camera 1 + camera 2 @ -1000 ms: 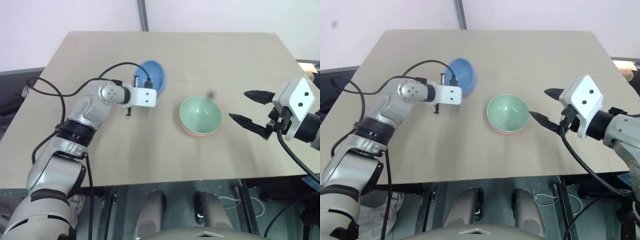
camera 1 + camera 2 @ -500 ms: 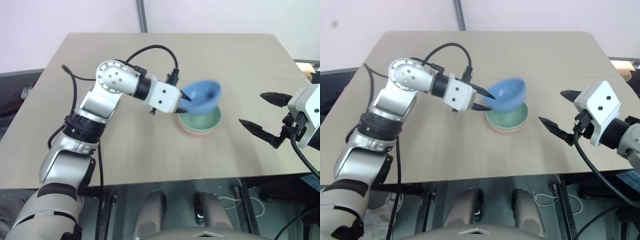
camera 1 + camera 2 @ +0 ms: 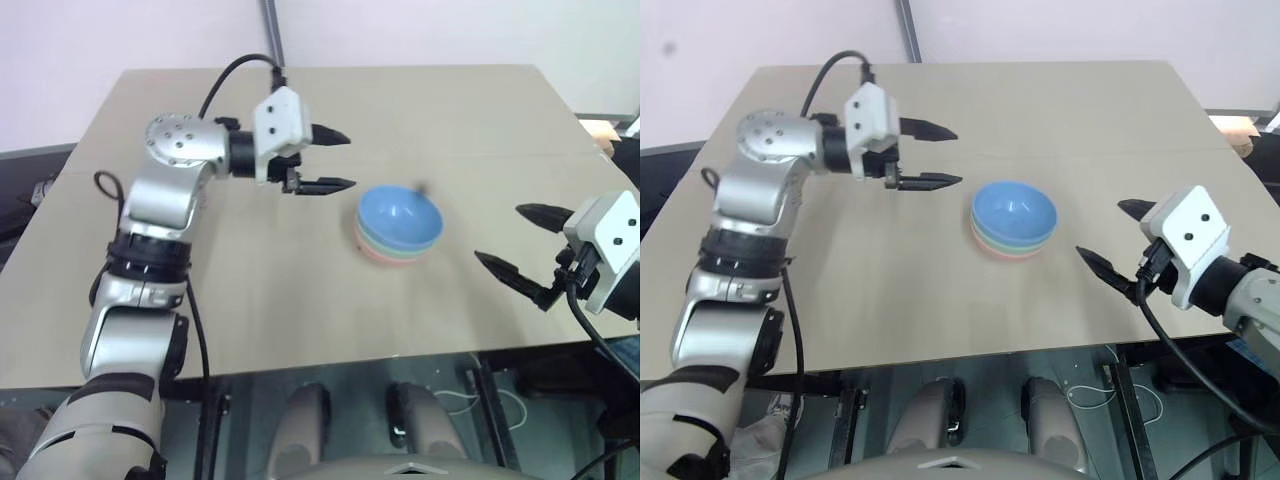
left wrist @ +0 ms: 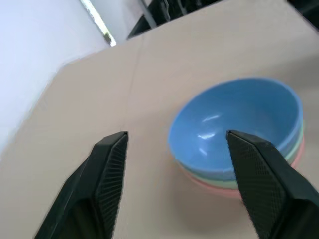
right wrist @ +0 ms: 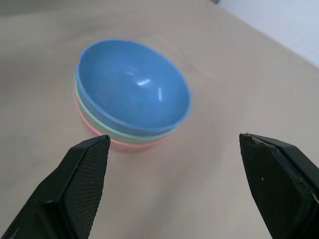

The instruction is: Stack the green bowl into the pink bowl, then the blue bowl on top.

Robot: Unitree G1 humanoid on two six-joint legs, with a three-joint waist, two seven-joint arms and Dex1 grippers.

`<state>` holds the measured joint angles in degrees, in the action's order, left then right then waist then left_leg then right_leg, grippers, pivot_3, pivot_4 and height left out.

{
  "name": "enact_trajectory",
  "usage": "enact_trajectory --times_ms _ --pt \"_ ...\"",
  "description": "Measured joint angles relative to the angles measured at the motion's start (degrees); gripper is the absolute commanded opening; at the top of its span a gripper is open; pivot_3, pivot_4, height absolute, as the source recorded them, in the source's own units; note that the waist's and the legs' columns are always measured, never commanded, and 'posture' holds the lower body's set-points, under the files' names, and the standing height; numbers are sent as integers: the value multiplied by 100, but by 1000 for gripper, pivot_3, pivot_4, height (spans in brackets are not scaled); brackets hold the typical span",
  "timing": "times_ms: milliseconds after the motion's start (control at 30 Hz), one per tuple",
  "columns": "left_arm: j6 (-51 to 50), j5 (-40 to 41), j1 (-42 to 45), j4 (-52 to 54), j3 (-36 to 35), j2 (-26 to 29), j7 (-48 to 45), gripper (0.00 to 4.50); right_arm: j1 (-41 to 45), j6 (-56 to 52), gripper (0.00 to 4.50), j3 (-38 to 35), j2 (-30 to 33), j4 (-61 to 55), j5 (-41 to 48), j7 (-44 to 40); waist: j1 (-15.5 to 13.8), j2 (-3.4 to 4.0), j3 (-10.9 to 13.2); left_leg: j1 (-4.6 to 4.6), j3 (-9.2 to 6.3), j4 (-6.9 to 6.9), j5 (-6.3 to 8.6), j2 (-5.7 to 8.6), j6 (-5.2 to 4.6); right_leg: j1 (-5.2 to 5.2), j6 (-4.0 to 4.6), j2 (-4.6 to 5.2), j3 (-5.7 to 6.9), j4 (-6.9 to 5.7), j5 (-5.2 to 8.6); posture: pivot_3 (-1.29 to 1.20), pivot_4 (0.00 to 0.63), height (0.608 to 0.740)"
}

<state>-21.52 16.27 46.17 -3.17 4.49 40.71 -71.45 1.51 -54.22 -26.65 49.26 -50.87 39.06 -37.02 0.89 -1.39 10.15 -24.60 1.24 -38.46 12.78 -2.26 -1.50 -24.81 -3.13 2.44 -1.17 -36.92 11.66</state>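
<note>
The blue bowl (image 3: pixel 400 216) sits nested on top of a stack of three near the table's middle right. Below it only the rim of the green bowl (image 5: pixel 130 134) shows, and under that the rim of the pink bowl (image 5: pixel 132 145), which rests on the table. My left gripper (image 3: pixel 350 160) hovers above the table just left of the stack, open and empty, pointing toward the bowls. My right gripper (image 3: pixel 498 233) hangs to the right of the stack, open wide, nothing between its fingers. Neither gripper touches the bowls.
The tan table (image 3: pixel 300 290) has bare surface all round the stack. Its front edge runs close below my right gripper. A dark pole (image 3: pixel 268 30) rises behind the far edge. A small dark mark (image 3: pixel 421 186) lies just beyond the bowls.
My left gripper carried the blue bowl over the green one, let it go, and drew back to the left and up, now open. The right gripper opened slightly and sank a little.
</note>
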Motion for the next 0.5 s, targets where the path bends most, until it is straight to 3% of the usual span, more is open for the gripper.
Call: enact_trajectory --times_ms 133,200,300,400,500 --pt "-670 265 -904 939 -636 -15 816 4454 145 461 4500 343 93 468 -335 -15 -31 -2 0 -3 -2 -4 0 2 0 2 11 2 0 2 7 0 150 740" --pt "-747 580 -2132 1654 -1345 -297 1440 4454 14 604 4500 306 -107 700 -268 -24 -33 -2 -4 8 -1 3 0 3 1 11 14 5 0 7 5 0 150 740" --pt "-792 686 -2863 1965 -1641 -239 1550 4454 -192 695 4500 228 -121 704 -214 -151 -44 -3 -5 7 -2 6 0 1 1 9 26 4 1 8 1 0 150 740" --pt "-530 700 -4294 2103 -2254 -41 1385 4454 -1164 1335 4500 -187 -7 1062 -455 -915 -29 -4 -8 10 5 15 1 1 2 7 35 5 -3 13 -1 0 150 740" --pt "-429 906 -4834 2135 -2759 131 1171 4454 -1545 1783 4500 -543 16 1395 -563 -1440 -73 -5 -9 15 0 3 1 -2 2 13 16 12 7 11 9 0 150 740"
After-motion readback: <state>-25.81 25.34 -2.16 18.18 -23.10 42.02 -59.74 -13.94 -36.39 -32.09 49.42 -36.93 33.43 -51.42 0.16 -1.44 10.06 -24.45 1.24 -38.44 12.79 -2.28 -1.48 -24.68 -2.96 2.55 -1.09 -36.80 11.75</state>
